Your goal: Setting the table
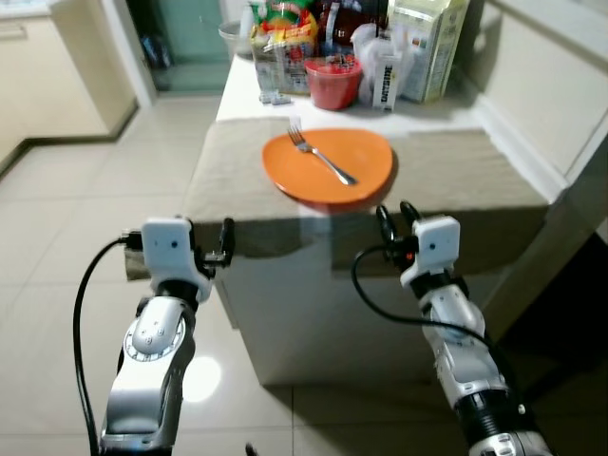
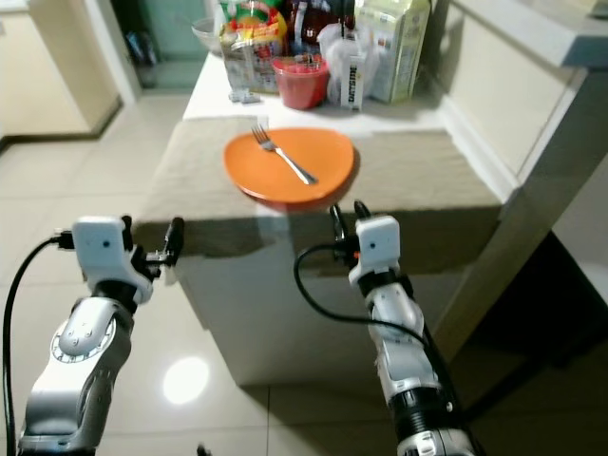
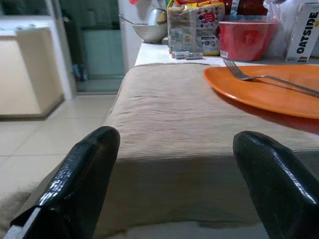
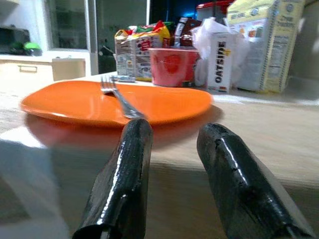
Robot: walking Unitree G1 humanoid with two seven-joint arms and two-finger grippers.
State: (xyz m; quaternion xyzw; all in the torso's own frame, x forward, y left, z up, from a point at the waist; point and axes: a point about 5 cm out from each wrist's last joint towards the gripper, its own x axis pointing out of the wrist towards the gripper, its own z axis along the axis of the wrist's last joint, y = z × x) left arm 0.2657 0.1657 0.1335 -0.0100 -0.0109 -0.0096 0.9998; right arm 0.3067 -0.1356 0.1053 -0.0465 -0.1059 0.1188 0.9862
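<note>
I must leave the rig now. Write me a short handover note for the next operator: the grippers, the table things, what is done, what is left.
Left gripper: open, holds nothing, in front of the near left edge of the beige cloth.
Right gripper: open, holds nothing, at the near table edge just below the orange plate.
Things: the plate lies on the cloth; the fork lies on the plate, tines toward the far side. The red bowl and food packages stand at the far end.
Done: plate and fork are on the table.
Left: probably move the fork off the plate and beside it; nothing else of the setting is laid.
</note>
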